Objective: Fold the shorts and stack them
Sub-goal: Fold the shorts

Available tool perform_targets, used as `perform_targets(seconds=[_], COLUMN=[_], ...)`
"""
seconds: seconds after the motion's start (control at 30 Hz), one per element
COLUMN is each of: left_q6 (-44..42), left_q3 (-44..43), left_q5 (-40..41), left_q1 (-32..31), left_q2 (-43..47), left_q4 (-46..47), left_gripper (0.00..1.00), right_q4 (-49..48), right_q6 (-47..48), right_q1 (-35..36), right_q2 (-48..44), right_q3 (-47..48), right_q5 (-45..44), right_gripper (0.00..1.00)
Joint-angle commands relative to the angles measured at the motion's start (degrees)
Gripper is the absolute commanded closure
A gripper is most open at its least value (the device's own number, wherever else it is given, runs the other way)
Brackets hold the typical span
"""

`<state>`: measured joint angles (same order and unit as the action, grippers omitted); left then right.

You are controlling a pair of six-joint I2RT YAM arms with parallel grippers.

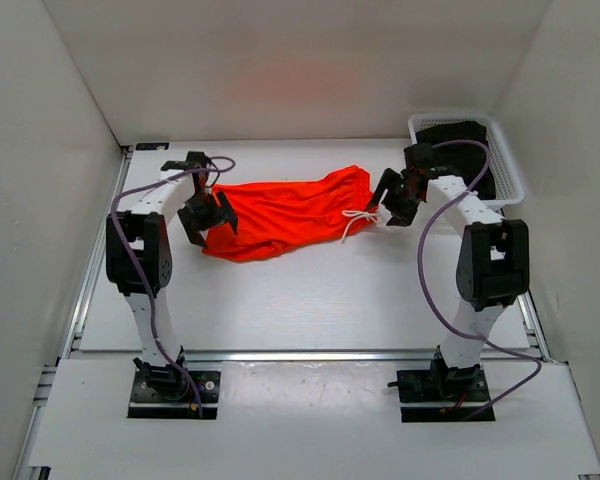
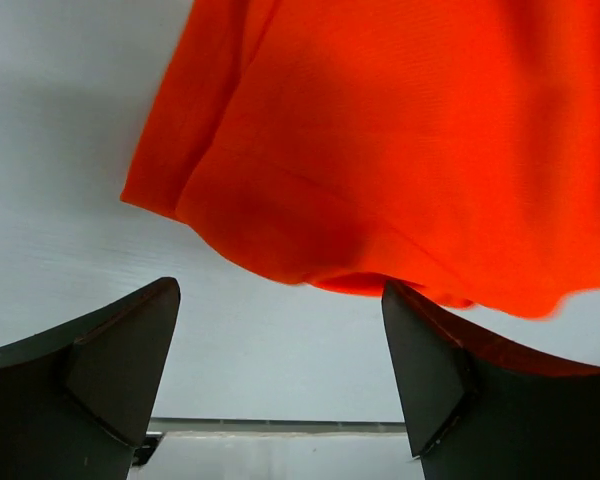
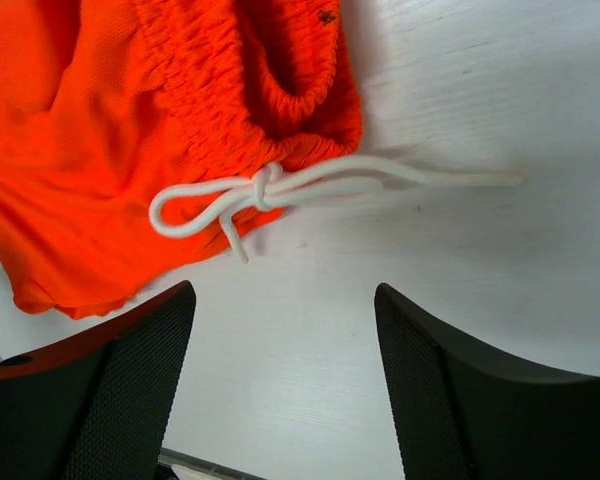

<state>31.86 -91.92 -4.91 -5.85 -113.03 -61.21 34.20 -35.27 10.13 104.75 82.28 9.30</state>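
In the basket lies a dark item; left gripper and right gripper stand open.

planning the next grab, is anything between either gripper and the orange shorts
Nothing visible is. The left gripper hangs open at the leg end of the shorts, the right gripper open at the waistband end. Only bare table and the shorts' own white drawstring lie below the right jaws.

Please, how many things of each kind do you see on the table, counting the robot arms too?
neon-orange fabric shorts: 1
white plastic lattice basket, with unclear dark contents: 1
black-and-white robot arms, left and right: 2
Total: 4
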Motion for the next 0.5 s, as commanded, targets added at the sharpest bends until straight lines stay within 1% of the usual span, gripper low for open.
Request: perform_targets(seconds=[0.0,0.17,0.23,0.3,0.33,0.37,0.4,0.47], left_q6=[1.4,2.0,2.5,2.5,2.5,2.5,2.5,2.5], left_q3=[4.5,3.2,3.2,1.8,1.8,1.2,1.2,0.7], left_q5=[-0.4,0.2,-1.7,-2.3,-2.8,-2.8,-2.8,-3.4], left_q1=[0.6,0.6,0.6,0.6,0.6,0.6,0.6,0.6], left_q2=[-1.0,-4.6,-6.5,-7.8,-8.4,-9.0,-9.0,-9.0], left_q4=[4.6,5.7,6.5,7.2,7.2,7.2,7.2,7.2], left_gripper=[0.06,0.06,0.09,0.23,0.37,0.6,0.9,0.9], right_q4=[-3.4,-4.6,-4.6,-6.0,-6.9,-8.4,-12.3,-13.7], right_q6=[-1.6,-3.4,-4.0,-5.8,-6.5,-7.2,-8.8,-10.1], right_q1=[0.7,1.8,2.4,3.0,3.1,3.1,3.1,3.1], right_q2=[3.5,8.4,10.6,11.9,12.6,12.6,12.0,12.0], right_q3=[1.5,4.7,5.6,6.5,6.5,5.2,4.1,3.1], right_q5=[2.6,2.6,2.6,1.8,1.8,1.8,1.8,1.3], right_gripper=[0.22,0.22,0.22,0.25,0.27,0.28,0.3,0.35])
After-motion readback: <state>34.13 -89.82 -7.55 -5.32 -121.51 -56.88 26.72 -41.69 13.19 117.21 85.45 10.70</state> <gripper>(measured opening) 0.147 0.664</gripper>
